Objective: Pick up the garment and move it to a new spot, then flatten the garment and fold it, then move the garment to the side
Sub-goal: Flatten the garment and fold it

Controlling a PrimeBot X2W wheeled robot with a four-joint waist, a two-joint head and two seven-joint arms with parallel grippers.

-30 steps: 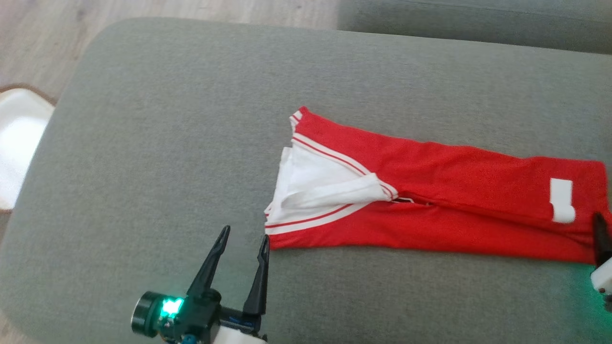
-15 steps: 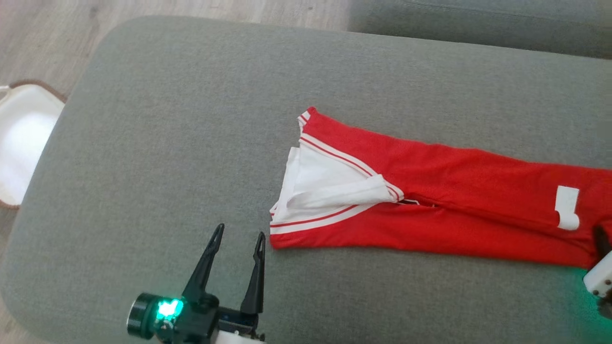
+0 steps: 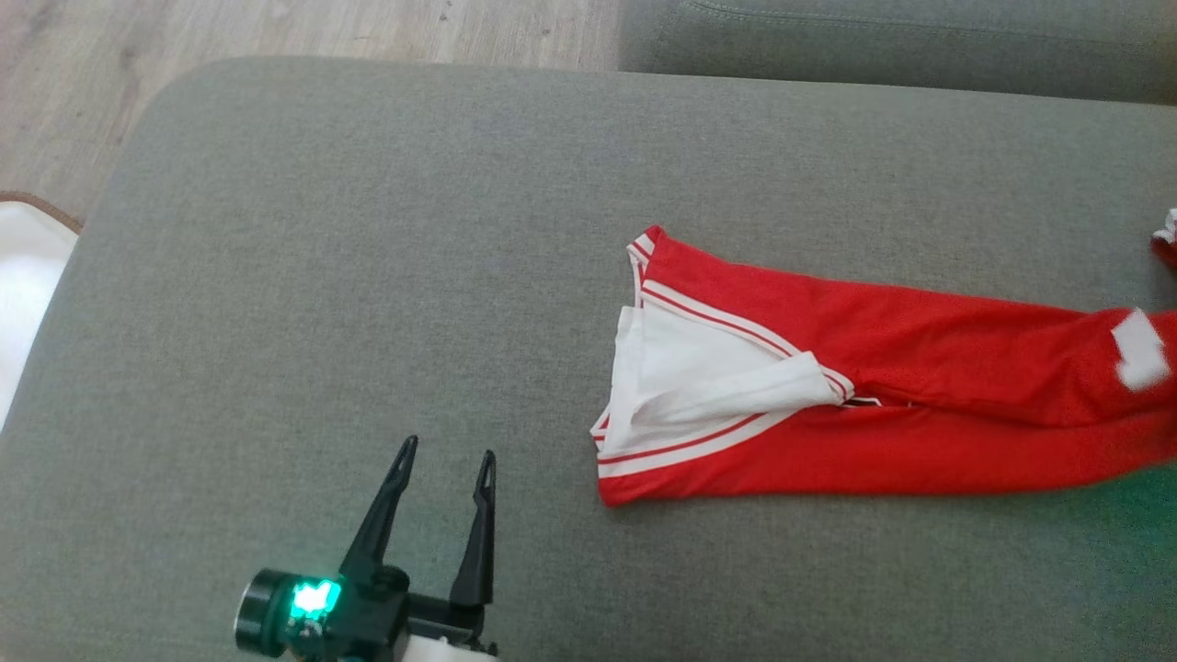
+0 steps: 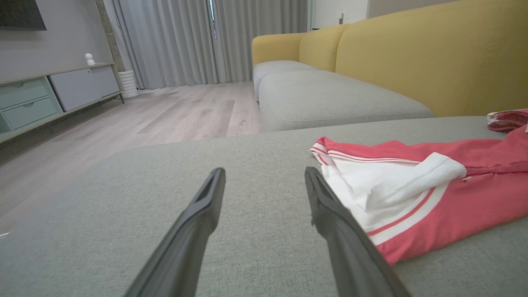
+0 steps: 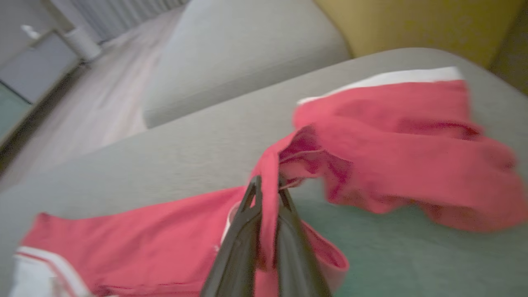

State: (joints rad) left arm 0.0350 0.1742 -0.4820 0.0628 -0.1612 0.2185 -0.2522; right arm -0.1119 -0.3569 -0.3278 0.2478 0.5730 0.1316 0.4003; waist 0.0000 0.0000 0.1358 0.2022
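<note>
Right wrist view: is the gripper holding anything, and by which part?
The right gripper is shut on the red garment, pinching a red fold at the end far from its white-striped opening. The left gripper is open, holding nothing.

A yellow sofa back (image 4: 412,57) rose behind grey seat cushions (image 4: 330,99); grey curtains (image 4: 173,41) and a low cabinet (image 4: 53,95) lined the wooden floor's (image 4: 173,115) edges.

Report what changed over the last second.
The right pincer closed on the right end of the red garment and began pulling it; the white patch there has tilted. The head camera shifted too. The left pincer stays open over the cushion, and the waistband end still lies flat.
</note>
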